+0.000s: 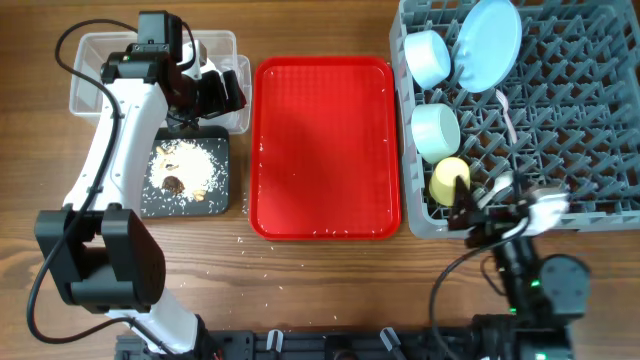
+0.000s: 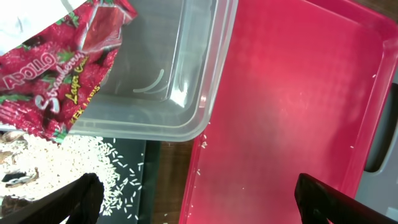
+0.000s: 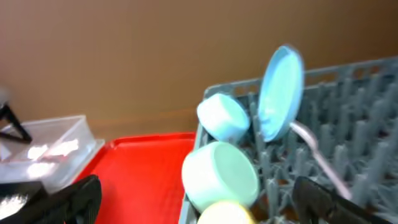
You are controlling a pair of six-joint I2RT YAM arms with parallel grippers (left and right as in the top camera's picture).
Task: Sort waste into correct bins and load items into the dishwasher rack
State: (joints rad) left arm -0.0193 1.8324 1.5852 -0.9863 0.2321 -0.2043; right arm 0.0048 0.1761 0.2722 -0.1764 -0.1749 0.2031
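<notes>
Rack (image 1: 600, 150) on the right is loaded. The plate (image 1: 487, 42) stands on edge btw the pegs, w/ the blue bowl (image 1: 428, 57) tipped on its side just beside it. The green bowl (image 1: 436, 130) is nearer the robot, and the yellow cup (image 1: 450, 180) is by the near-left corner. A white utensil (image 1: 505, 112) lies across the pegs right of the green bowl. Fork or spoon, idk, too blurry.

Tub (image 1: 90, 95) is top left. The wrapper (image 2: 56, 68) w/ white paper is at its corner, overlapping the rim, but I can't tell if it's fully inside. The black tray (image 1: 220, 205) sits just in front of the tub and holds the scraps (image 1: 185, 170), pale grains plus a brown lump. The red tray (image 1: 325, 150) lies btw the bins and the rack, w/ a few crumbs along its edges. There are more crumbs on the table (image 1: 320, 290) near its front.

The left arm hangs over the tub and hides most of it from overhead. The left fingers (image 2: 74, 199) are spread wide, gripping nothing. The right fingers (image 3: 329, 202) are at the rack's near-left corner by the cup, also spread apart w/ nothing in them.
</notes>
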